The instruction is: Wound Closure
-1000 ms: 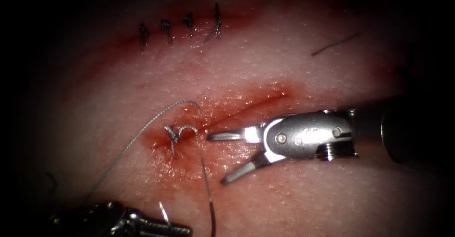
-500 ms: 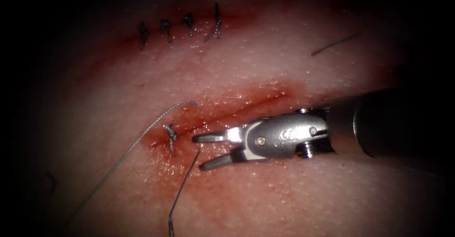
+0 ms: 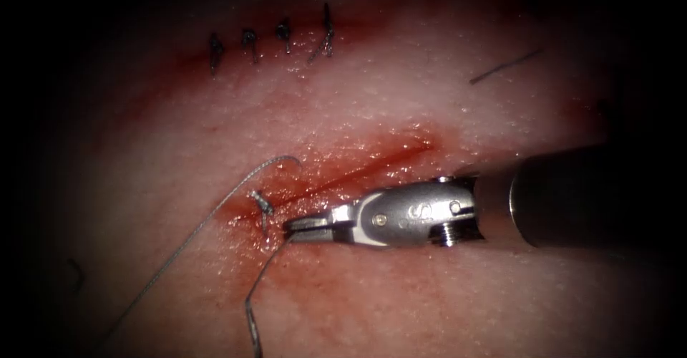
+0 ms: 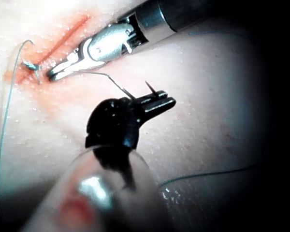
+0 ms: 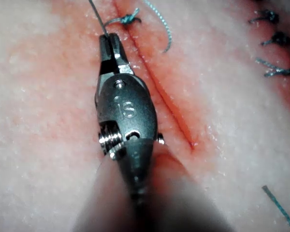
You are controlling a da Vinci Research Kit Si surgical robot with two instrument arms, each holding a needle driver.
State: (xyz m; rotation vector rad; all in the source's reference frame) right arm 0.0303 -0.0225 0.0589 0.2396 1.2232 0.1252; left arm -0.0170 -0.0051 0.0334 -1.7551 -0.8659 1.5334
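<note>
Right end effector [image 3: 290,227], stamped "IS", clamps the thread [image 3: 252,297]; left end effector [image 4: 162,102] apparently grips the needle.

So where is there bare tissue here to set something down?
Bare: the tissue band between the finished stitches and the cut, and the patch below the right tool. Crowded: the cut's left end, where the knot sits and the right tool is shut on thread.
</note>
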